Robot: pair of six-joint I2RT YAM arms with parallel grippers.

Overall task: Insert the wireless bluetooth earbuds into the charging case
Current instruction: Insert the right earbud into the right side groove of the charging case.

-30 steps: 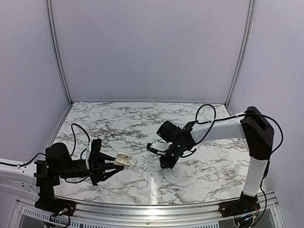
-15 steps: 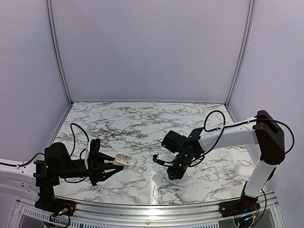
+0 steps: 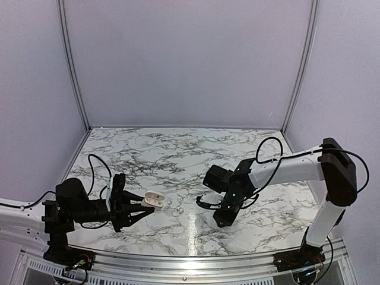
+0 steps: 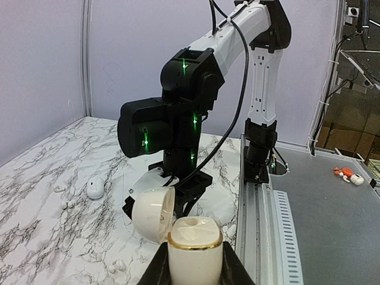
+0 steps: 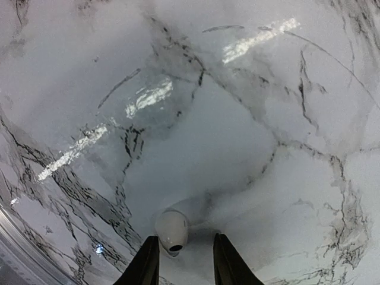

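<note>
Where the black fingers (image 4: pixel 155 270) of the left gripper (image 4: pixel 193 268) press in from both sides, they pinch the base of a small glossy white pebble-shaped plastic charging case (image 4: pixel 195 254). A thin gold band (image 4: pixel 195 240) rings its open mouth. Its rounded hinged lid (image 4: pixel 152 215) hangs open to the left in the wrist view. The sockets inside show from above as two oval hollows. From above, the case sits over the near left part of the table, just beyond the low left arm (image 3: pixel 77 208).

The right gripper (image 5: pixel 181 264) points down at the white, black-veined marble table (image 5: pixel 249 107), with its two fingers (image 5: pixel 147 266) spread a little. Between their tips is a tiny white rounded plastic earbud (image 5: pixel 172 230) with a dark spot. It lies against the left-hand finger in that view, with a clear gap to the other, so it is not pinched. It rests on the marble.

A second small white rounded piece (image 4: pixel 95 188) lies on the marble beside the right gripper, well apart from the case. The two grippers are well apart.
</note>
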